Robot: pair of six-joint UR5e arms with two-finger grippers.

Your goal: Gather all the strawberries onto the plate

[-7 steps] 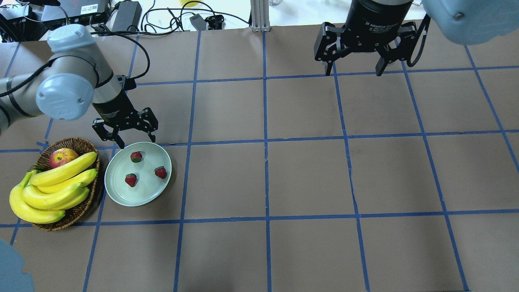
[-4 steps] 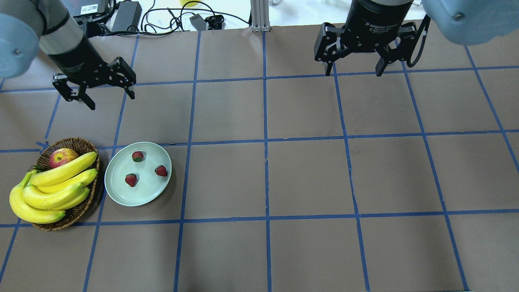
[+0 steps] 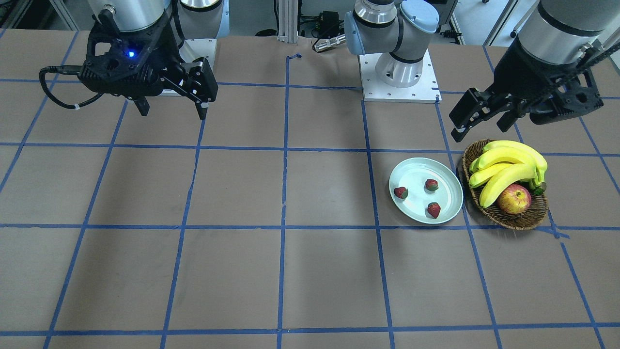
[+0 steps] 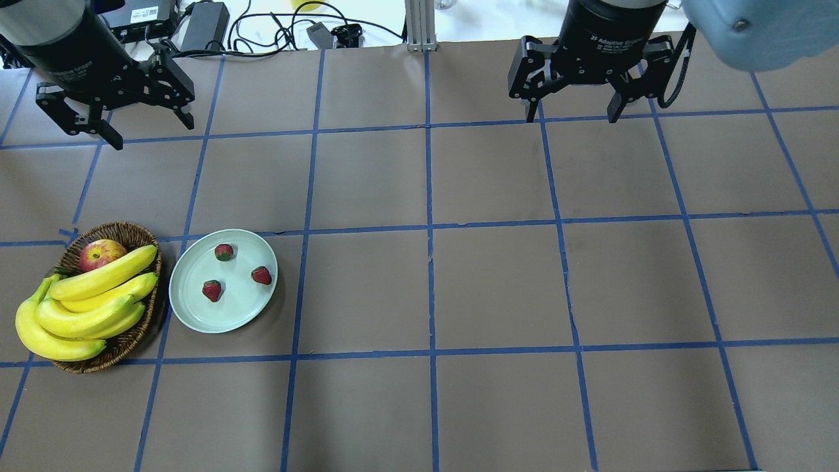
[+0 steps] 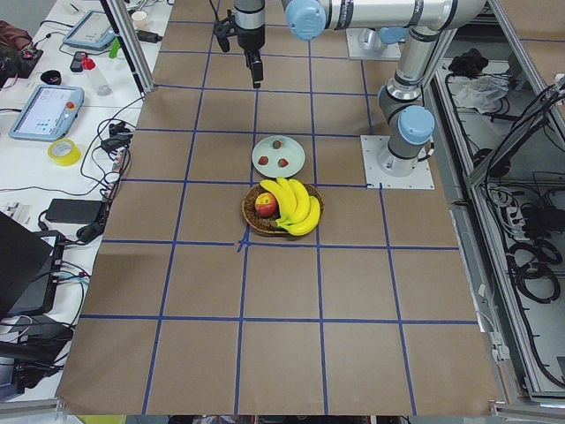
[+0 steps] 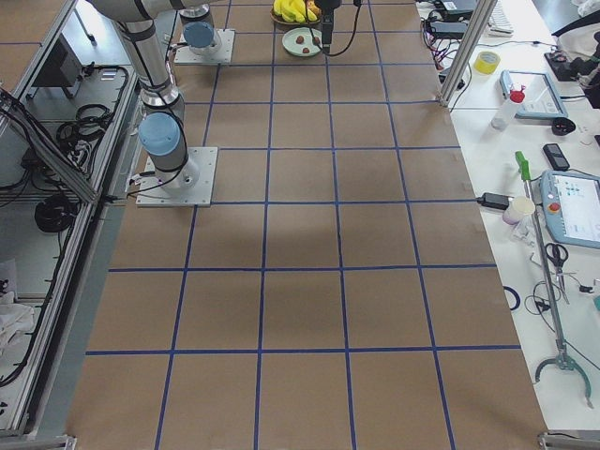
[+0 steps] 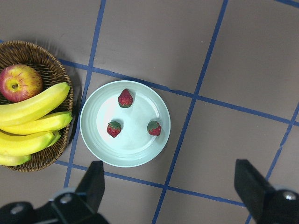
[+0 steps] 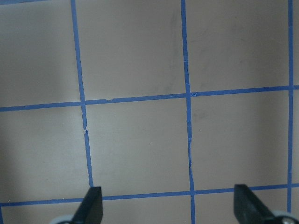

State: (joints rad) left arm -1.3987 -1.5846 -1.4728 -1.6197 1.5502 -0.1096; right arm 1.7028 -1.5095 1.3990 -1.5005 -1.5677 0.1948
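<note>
Three strawberries (image 4: 224, 252) (image 4: 261, 275) (image 4: 212, 290) lie apart on the pale green plate (image 4: 229, 318) at the table's left. They also show in the left wrist view (image 7: 124, 98) (image 7: 114, 129) (image 7: 153, 128) on the plate (image 7: 135, 154), and in the front view (image 3: 431, 184) on the plate (image 3: 416, 169). My left gripper (image 4: 154, 134) (image 3: 478, 127) is open and empty, raised high, beyond the plate and to its left. My right gripper (image 4: 571, 119) (image 3: 173, 114) is open and empty at the far right, over bare table.
A brown wicker basket (image 4: 141, 337) with bananas (image 4: 85, 301) and a red-yellow apple (image 4: 101, 254) stands right beside the plate on its left. Cables and electronics (image 4: 203, 26) lie beyond the table's far edge.
My left gripper has risen and drawn back from the plate's far rim toward the far left, open and empty. The strawberries stay on the plate. The right arm has not moved.
</note>
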